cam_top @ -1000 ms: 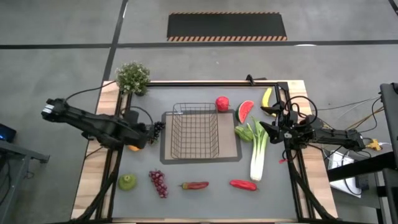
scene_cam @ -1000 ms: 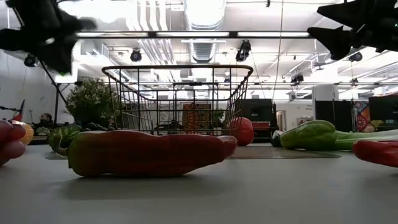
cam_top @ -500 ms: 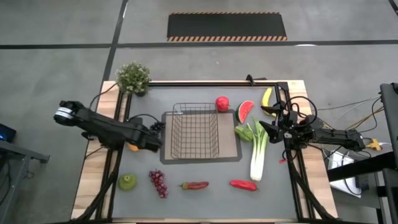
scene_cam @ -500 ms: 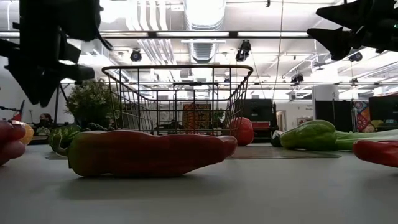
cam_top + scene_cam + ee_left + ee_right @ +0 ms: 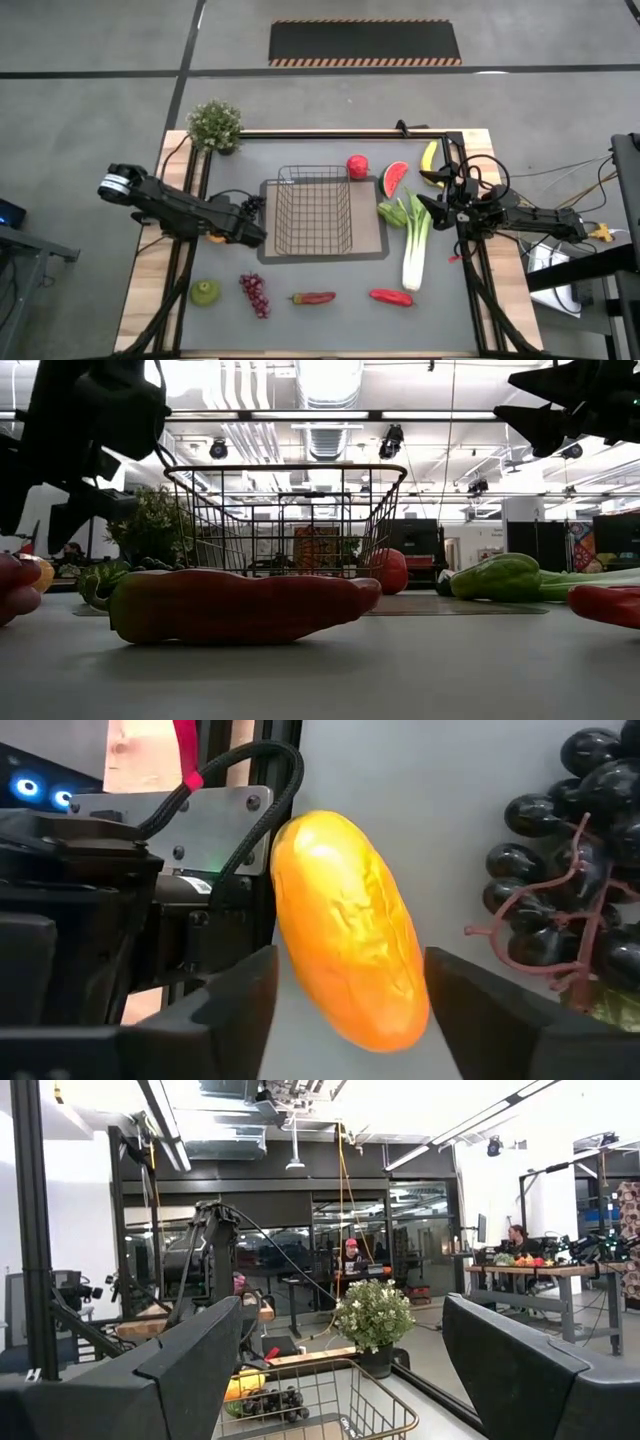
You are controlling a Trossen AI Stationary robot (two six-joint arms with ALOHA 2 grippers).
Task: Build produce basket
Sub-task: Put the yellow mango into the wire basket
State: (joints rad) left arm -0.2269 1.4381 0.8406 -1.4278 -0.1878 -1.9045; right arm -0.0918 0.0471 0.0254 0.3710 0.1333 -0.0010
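A: Where's the left gripper (image 5: 252, 236)?
B: Low at the basket's (image 5: 315, 211) left side, just outside the wire. Wrist view shows the fingers (image 5: 235, 1005) spread either side of the orange piece (image 5: 350, 970), with a gap on both sides. Not pinching it.
A: Orange piece is on the table?
B: Looks like it, lying on the grey surface beside the frame rail. Dark purple grapes (image 5: 565, 870) sit just next to it.
A: Anything in the basket?
B: No, the grid looks bare from above. It stands on the tan mat (image 5: 375, 247), mid-table.
A: Right gripper (image 5: 428, 209)?
B: At the right edge, hanging above the leek (image 5: 416, 245), fingers wide apart, holding nothing.
A: Rest of the produce?
B: Red apple (image 5: 357, 167) just off the basket's far right corner. Watermelon slice (image 5: 395, 180) beside it, banana (image 5: 429, 158) further right by the rail. Front row, left to right: green pear (image 5: 205, 292), red grapes (image 5: 254, 294), a red-and-green pepper (image 5: 314, 298), a red pepper (image 5: 391, 297).
A: And the plant?
B: Potted plant (image 5: 214, 125) at the far left corner, well apart from everything.
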